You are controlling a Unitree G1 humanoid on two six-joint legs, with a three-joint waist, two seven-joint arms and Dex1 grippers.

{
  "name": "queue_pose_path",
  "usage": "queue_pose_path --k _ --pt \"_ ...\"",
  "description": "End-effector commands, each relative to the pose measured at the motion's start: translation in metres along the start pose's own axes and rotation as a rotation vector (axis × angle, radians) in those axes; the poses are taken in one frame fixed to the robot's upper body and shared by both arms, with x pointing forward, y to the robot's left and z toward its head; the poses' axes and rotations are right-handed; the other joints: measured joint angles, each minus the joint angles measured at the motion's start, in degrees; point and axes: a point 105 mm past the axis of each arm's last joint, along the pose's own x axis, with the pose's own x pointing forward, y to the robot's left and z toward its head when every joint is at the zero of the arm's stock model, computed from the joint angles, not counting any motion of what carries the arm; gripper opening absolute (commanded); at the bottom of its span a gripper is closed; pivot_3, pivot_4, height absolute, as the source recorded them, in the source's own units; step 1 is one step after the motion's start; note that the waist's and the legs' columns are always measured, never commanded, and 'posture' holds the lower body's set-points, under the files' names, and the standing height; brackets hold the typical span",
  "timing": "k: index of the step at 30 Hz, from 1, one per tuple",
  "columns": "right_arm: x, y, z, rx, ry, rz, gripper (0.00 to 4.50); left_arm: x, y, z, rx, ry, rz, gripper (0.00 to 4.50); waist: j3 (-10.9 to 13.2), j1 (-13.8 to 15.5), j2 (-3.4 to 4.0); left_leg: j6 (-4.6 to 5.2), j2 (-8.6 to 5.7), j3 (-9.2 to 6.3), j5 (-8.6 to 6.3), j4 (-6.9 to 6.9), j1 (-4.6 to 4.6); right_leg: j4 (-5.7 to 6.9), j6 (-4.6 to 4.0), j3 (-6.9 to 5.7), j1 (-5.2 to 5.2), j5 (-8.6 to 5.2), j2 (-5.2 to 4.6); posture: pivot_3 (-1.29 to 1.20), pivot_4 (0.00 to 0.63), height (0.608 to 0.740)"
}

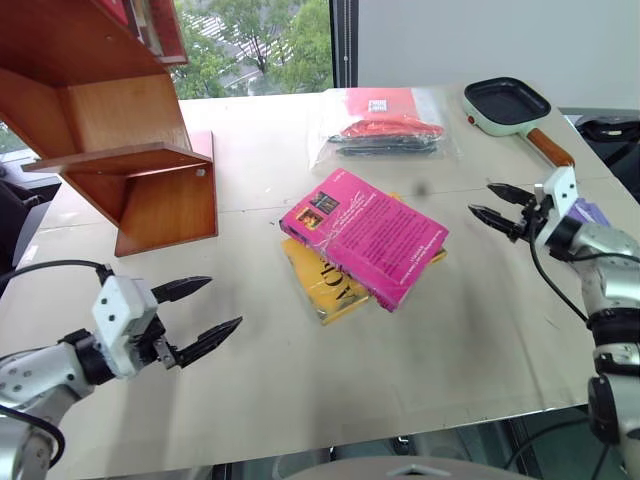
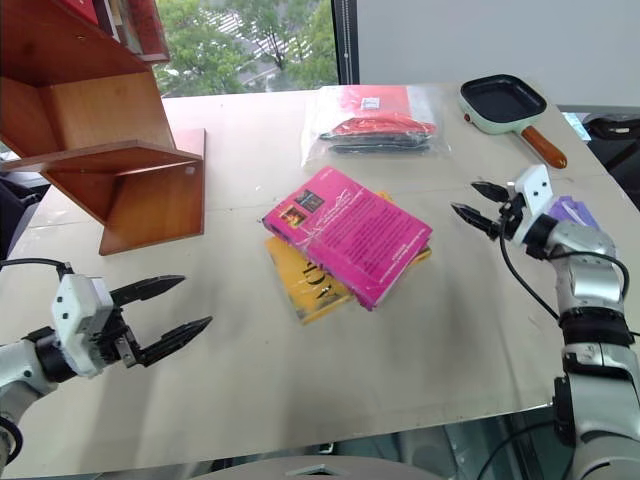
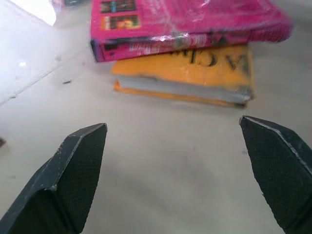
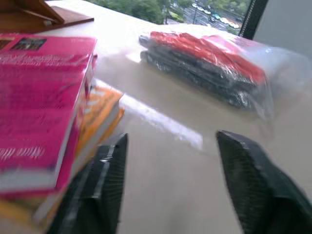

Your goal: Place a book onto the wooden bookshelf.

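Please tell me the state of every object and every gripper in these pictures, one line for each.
Magenta-pink paperback book: flat on the yellow book, not held.
Yellow book: flat on the table, underneath.
Reddish-brown wooden bookshelf: lower shelf bare.
Green frying pan: upright, empty.
Clear plastic bag: lying flat.
Left gripper: open, empty.
Right gripper: open, empty.

Beige table [image 1: 300,400] carries, directly on it: wooden bookshelf [image 1: 120,170] at far left, yellow book [image 1: 322,285] mid-table w/ the pink book [image 1: 365,235] stacked on top, clear bag of red/black items [image 1: 385,125] behind, green-rimmed square pan [image 1: 507,105] at far right.
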Motion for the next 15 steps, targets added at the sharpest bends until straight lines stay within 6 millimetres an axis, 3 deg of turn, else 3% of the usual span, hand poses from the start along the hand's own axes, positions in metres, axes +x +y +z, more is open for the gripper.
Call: queue_pose_path --k 1,3,8,15 --pt "0.017 -0.002 -0.003 -0.006 0.035 0.011 0.95 -0.008 0.001 0.02 0.032 -0.018 -0.045 4.5 0.0 0.1 0.0 -0.01 -0.01 -0.03 0.01 0.02 -0.24 -0.01 0.01 -0.02 -0.22 0.01 -0.03 0.0 0.15 0.735" --pt "0.028 0.003 -0.006 -0.001 0.06 0.054 0.06 -0.011 0.005 0.023 0.046 -0.002 -0.042 4.5 0.01 0.12 0.01 -0.24 -0.07 0.01 0.14 0.04 -0.61 0.01 0.21 -0.03 -0.59 0.15 -0.08 0.0 0.15 0.735" --pt "0.045 0.034 -0.005 0.049 0.054 0.285 0.02 -0.015 0.002 0.032 0.08 -0.019 -0.052 4.5 0.01 0.02 0.01 -0.3 -0.09 -0.01 0.15 -0.02 -0.78 -0.12 0.22 0.01 -0.73 0.16 -0.16 0.0 0.15 0.735" --pt "0.052 0.064 0.004 0.06 0.009 0.435 0.02 -0.024 0.005 0.052 0.078 -0.121 -0.015 4.5 0.02 -0.02 0.03 -0.18 -0.08 -0.17 0.06 -0.02 -0.78 0.0 0.2 0.01 -0.73 0.17 -0.22 0.0 0.15 0.735"
